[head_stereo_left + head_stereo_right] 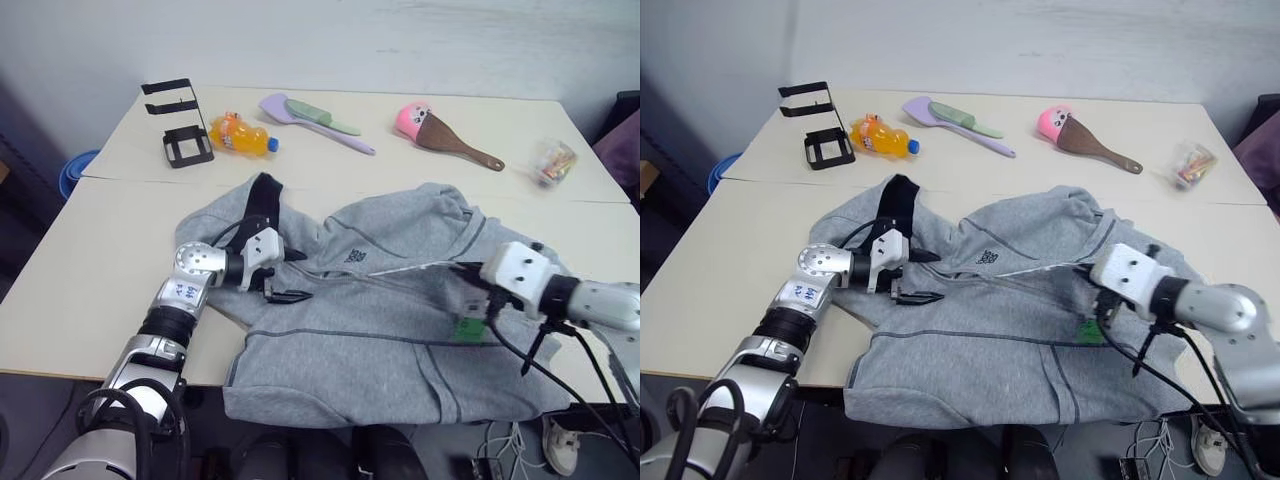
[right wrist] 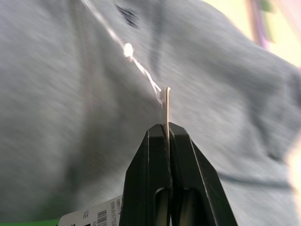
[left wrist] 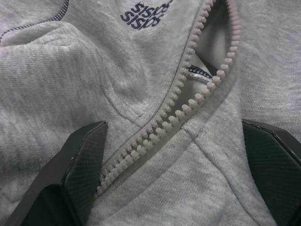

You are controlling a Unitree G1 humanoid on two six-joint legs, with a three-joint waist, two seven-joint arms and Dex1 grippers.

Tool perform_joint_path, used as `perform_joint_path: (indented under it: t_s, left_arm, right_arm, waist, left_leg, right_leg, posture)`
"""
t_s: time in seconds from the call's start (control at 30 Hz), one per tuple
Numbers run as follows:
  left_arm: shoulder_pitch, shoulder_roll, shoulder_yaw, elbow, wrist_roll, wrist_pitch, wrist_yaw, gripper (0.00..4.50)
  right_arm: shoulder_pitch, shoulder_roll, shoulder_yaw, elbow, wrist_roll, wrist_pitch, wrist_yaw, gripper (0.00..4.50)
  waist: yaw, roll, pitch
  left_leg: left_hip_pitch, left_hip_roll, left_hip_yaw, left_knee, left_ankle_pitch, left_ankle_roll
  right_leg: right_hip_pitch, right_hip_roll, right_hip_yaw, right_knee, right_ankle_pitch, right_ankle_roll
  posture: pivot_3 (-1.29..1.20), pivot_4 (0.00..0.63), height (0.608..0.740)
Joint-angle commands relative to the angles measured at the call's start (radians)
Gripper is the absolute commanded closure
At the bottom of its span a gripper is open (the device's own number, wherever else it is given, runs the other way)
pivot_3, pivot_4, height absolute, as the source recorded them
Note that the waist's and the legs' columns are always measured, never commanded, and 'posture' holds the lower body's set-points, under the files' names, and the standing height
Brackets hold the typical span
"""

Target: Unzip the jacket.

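Right hand [image 2: 168, 129] pinches the end of a white string on the jacket [image 1: 380, 330]; left hand [image 1: 283, 277] rests wide open near the collar.

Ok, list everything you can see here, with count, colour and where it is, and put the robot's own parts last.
jacket: one, light grey, spread on the near table, partly unzipped at the collar
hang tag: one, green and white, on the jacket by the right gripper
table: two, cream, pushed together
phone stand: one, black, far left
drink bottle: one, orange, beside the stand
spatulas: two, purple and green, far middle
wooden spatula: one, pink and brown, far right
clear bag: one, multicoloured contents, right edge
bucket: one, blue, on the floor at left
left gripper: open, over the collar
right gripper: shut on the end of a white string
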State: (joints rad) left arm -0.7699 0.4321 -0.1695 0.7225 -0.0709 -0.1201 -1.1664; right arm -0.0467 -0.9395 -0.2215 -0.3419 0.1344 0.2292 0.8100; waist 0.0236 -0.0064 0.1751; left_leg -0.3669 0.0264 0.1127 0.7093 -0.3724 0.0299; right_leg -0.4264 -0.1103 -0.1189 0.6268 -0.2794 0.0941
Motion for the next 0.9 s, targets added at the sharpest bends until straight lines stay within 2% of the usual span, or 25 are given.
perform_joint_path:
  t_s: [0.03,0.13,0.23,0.27,0.37,0.57,0.73,0.8,0.9]
  left_arm:
    - [0.059,0.025,-0.052,0.044,0.08,0.079,0.03,0.0]
    - [0.063,0.039,-0.059,0.059,0.098,0.102,0.073,0.0]
    - [0.073,0.048,-0.071,0.053,0.096,0.114,0.078,0.0]
    - [0.078,0.05,-0.074,0.047,0.094,0.117,0.078,0.0]
    - [0.1,0.067,-0.102,0.037,0.119,0.087,0.085,0.0]
    - [0.116,0.073,-0.107,0.021,0.113,0.095,0.092,0.0]
    - [0.121,0.078,-0.104,0.024,0.114,0.087,0.092,0.0]
    - [0.124,0.08,-0.103,0.024,0.114,0.081,0.09,0.0]
    - [0.129,0.077,-0.091,0.016,0.1,0.07,0.091,0.0]
  right_arm:
    - [0.102,-0.031,-0.175,-0.011,-0.025,-0.012,0.002,4.47]
    - [0.253,-0.037,-0.362,0.032,-0.045,-0.011,0.051,4.47]
    - [0.345,-0.042,-0.476,0.106,-0.056,-0.036,0.082,4.47]
    - [0.364,-0.041,-0.51,0.162,-0.061,-0.065,0.081,4.47]
    - [0.386,-0.074,-0.579,0.394,-0.115,-0.165,0.036,4.47]
    - [0.25,-0.162,-0.515,0.753,-0.193,-0.347,-0.145,4.47]
    - [0.122,-0.173,-0.428,0.894,-0.234,-0.472,-0.294,4.47]
    - [0.084,-0.162,-0.398,0.915,-0.23,-0.495,-0.315,4.47]
    - [0.072,-0.12,-0.36,0.883,-0.149,-0.436,-0.225,4.47]
  waist:
    - [0.001,0.0,-0.001]
    - [0.0,0.001,-0.002]
    - [-0.007,0.003,-0.004]
    - [-0.01,0.003,-0.004]
    - [-0.023,0.013,-0.014]
    - [-0.033,0.019,-0.017]
    - [-0.037,0.022,-0.018]
    - [-0.039,0.022,-0.018]
    - [-0.039,0.022,-0.018]
  left_leg:
    - [0.0,0.0,0.0,0.0,0.0,0.0]
    - [0.005,0.0,0.001,-0.001,0.0,0.0]
    - [0.024,0.0,0.002,-0.01,-0.001,0.001]
    - [0.032,0.002,0.003,-0.014,-0.003,0.001]
    - [0.038,0.004,0.002,-0.016,-0.007,0.0]
    - [0.045,0.003,0.008,-0.02,-0.007,-0.001]
    - [0.049,0.003,0.01,-0.025,-0.005,-0.004]
    - [0.049,0.003,0.01,-0.026,-0.005,-0.005]
    - [0.049,0.003,0.009,-0.026,-0.004,-0.005]
  right_leg:
    - [0.0,0.0,0.0,0.0,0.0,0.0]
    - [0.004,0.0,0.002,-0.001,0.0,0.0]
    - [0.021,0.0,0.003,-0.011,0.0,0.0]
    - [0.03,0.0,0.005,-0.014,0.0,0.0]
    - [0.033,-0.004,0.012,-0.016,-0.001,-0.002]
    - [0.035,-0.004,0.015,-0.016,-0.002,-0.002]
    - [0.036,-0.004,0.019,-0.016,-0.002,-0.003]
    - [0.035,-0.004,0.02,-0.016,-0.002,-0.003]
    - [0.035,-0.004,0.019,-0.016,-0.002,-0.003]
  posture:
    - [0.0,0.15,0.74]
    - [0.0,0.15,0.74]
    - [0.0,0.15,0.74]
    - [0.0,0.15,0.74]
    - [0.0,0.15,0.74]
    - [0.0,0.15,0.74]
    - [0.0,0.15,0.74]
    - [0.0,0.15,0.74]
    - [0.0,0.15,0.74]
